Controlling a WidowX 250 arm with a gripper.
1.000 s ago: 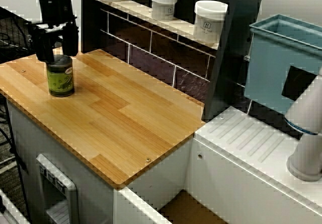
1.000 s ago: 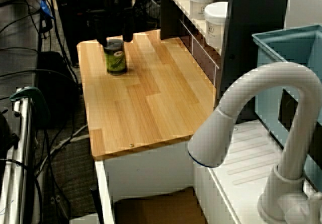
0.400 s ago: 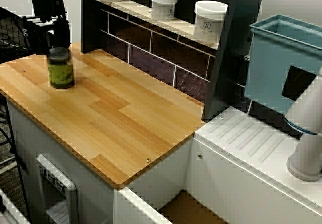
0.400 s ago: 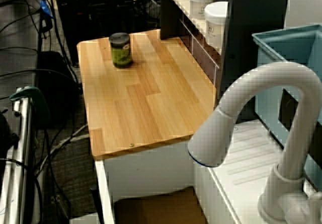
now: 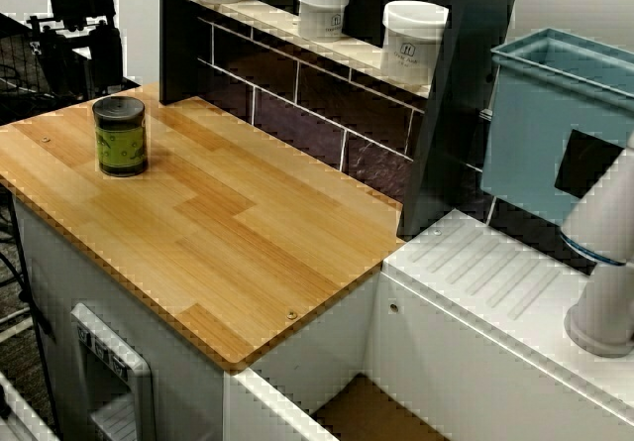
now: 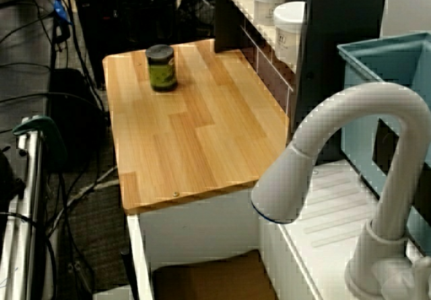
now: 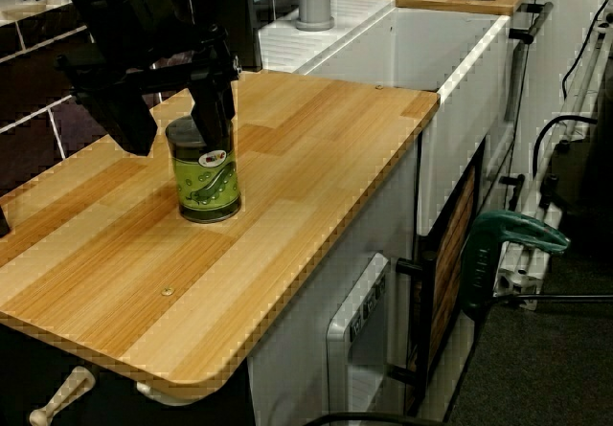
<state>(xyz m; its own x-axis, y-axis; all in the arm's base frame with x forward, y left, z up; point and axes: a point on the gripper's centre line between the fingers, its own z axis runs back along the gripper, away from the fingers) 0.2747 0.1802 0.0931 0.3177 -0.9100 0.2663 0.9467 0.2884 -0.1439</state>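
Note:
A green-labelled jar with a dark lid (image 5: 120, 136) stands upright near the left end of the wooden counter (image 5: 248, 233); it also shows in the view past the faucet (image 6: 161, 68). My black gripper (image 5: 81, 56) hangs above and beyond the counter's left back edge, apart from the jar. In the view from the counter's end, the gripper (image 7: 177, 124) is open. Its two fingers (image 7: 213, 100) are spread wide and overlap the jar (image 7: 205, 182) only by line of sight. Nothing is held.
White lidded tubs (image 5: 323, 8) (image 5: 413, 42) sit on the tiled back shelf. A dark upright post (image 5: 446, 94) ends the counter at the right, with a teal bin (image 5: 555, 114) beyond. A white faucet (image 6: 323, 172) arches over the sink area. Cables cover the floor (image 6: 40, 64).
The gripper was down around the jar's top; it has let go, risen and drawn back to the left. The jar shifted slightly toward the back and now stands free.

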